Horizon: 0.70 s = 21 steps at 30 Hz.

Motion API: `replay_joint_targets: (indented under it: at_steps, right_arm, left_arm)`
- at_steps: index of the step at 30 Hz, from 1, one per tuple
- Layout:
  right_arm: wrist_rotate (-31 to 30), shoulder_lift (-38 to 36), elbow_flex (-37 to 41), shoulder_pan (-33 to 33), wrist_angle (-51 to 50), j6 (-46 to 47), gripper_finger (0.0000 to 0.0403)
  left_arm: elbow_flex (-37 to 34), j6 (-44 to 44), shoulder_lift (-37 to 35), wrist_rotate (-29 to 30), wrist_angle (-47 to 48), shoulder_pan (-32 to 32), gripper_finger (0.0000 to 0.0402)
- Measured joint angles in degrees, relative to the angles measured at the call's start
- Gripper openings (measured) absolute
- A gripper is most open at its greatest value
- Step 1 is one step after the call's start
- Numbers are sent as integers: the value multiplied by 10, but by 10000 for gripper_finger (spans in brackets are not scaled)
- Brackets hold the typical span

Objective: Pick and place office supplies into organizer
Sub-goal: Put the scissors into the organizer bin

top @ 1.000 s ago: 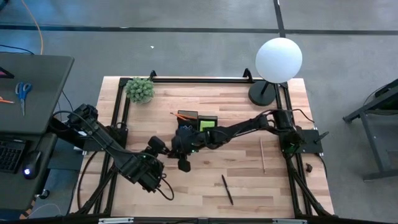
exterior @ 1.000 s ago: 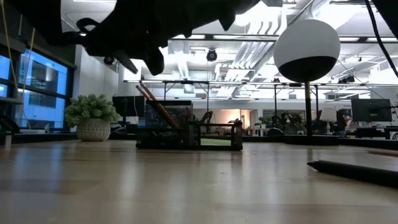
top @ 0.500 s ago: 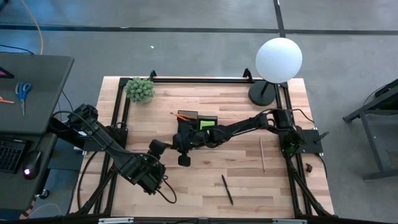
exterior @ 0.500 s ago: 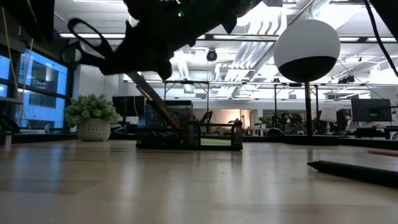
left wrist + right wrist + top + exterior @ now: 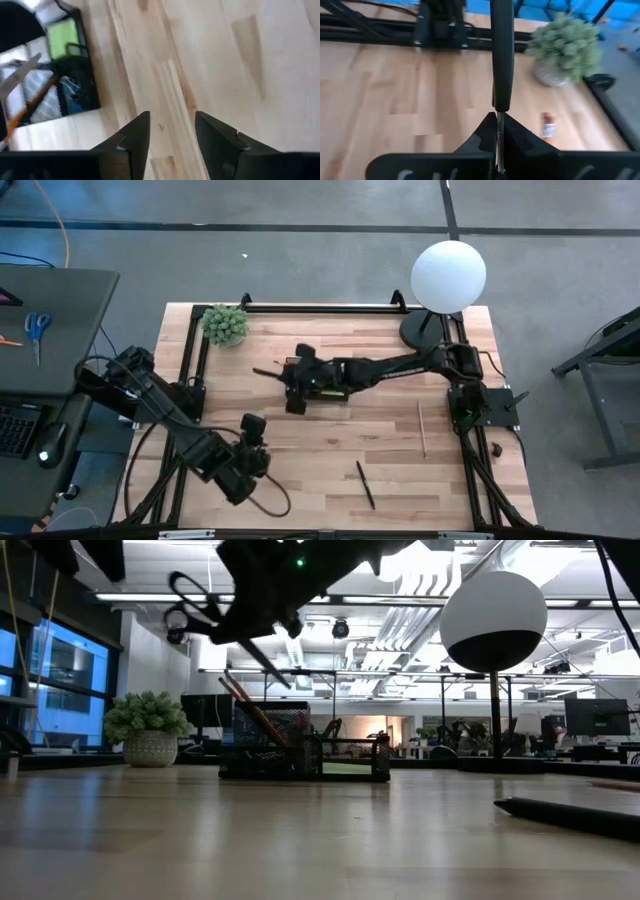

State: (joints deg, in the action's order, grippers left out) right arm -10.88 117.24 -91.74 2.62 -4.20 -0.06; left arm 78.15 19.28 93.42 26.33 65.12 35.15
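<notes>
A dark pen is seen lying on the near part of the table, right of centre, with nothing gripping it. A thin wooden pencil is laid farther right, well apart from both grippers. The left gripper is held over the near-left part of the table; in its wrist view the two fingers are shown parted over bare wood, with nothing between them. The organizer is seen beyond that gripper, well apart from it, with the lime-green sticky-note pad lying in one compartment and an orange pencil leaning out of the mesh part.

Toward the middle of the table, the right gripper is stretched in from the right side and is held above the organizer's left end. Its fingers are pressed together on the black-handled scissors, which are clamped by the blades. In the low view the scissors are seen raised above the organizer, tilted, with the handle loops to the left and higher and the blades slanting down to the right toward the taller compartment; the scissors are not touching the organizer.

At the far-left corner a small green plant is placed, and at the far-right corner a white globe lamp is stood.
</notes>
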Motion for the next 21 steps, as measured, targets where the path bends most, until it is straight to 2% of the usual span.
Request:
replay_joint_targets:
  at_steps: [3, 7, 9, 16, 21]
  right_arm:
    - [-25, -12, 0, -16, -7, -31, 0]
    - [-12, -15, 0, -46, 7, -62, 0]
    - [10, -15, 3, -64, 24, -69, 0]
    - [63, -15, 67, -115, 183, -81, 0]
    - [66, -11, 120, -143, 265, -58, 0]
  left_arm:
    - [-3, 7, -13, 28, -8, 19, 123]
    - [-57, 8, -61, 41, -83, 38, 88]
    - [-109, 6, -94, 33, -144, 40, 70]
    - [-316, -32, -233, 23, -410, 38, 10]
    - [-445, -102, -328, 40, -621, 38, 7]
